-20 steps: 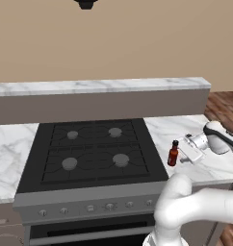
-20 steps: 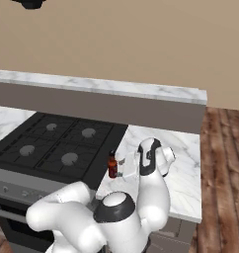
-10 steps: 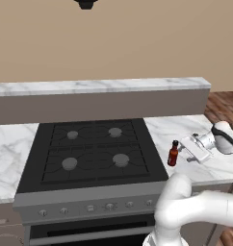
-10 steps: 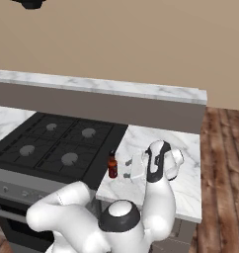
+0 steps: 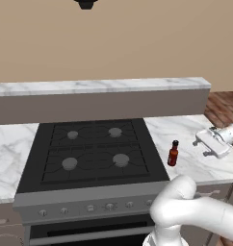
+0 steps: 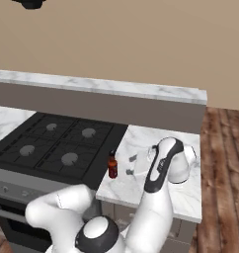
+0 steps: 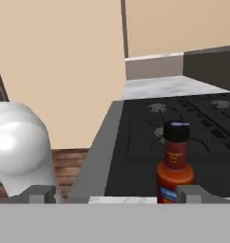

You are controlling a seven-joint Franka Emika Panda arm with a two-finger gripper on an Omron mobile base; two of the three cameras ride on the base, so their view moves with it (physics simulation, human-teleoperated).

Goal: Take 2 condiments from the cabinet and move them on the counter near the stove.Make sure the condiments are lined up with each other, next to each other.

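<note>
A short reddish-brown sauce bottle (image 5: 173,153) (image 6: 112,166) with a dark cap stands upright on the white marble counter (image 5: 186,129) (image 6: 141,141), just right of the black stove (image 5: 92,149) (image 6: 57,143). My gripper (image 5: 201,147) (image 6: 132,166) hovers low over the counter to the bottle's right, pointing at it, open and holding nothing. In the hand view the bottle (image 7: 175,166) stands beyond the gripper (image 7: 116,193), nearer the right fingertip (image 7: 193,192), with the stove (image 7: 183,128) behind it. The cabinet is under the counter.
A raised marble-topped ledge (image 5: 99,87) (image 6: 101,86) runs behind the stove and counter. The counter ends a short way right of my hand, with wooden floor (image 6: 225,148) beyond. Knobs line the stove's grey front (image 5: 89,207). More counter lies left of the stove (image 5: 10,153).
My hand has drawn back to the right, away from the sauce bottle, jaws still open. The bottle has stayed where it stands.
</note>
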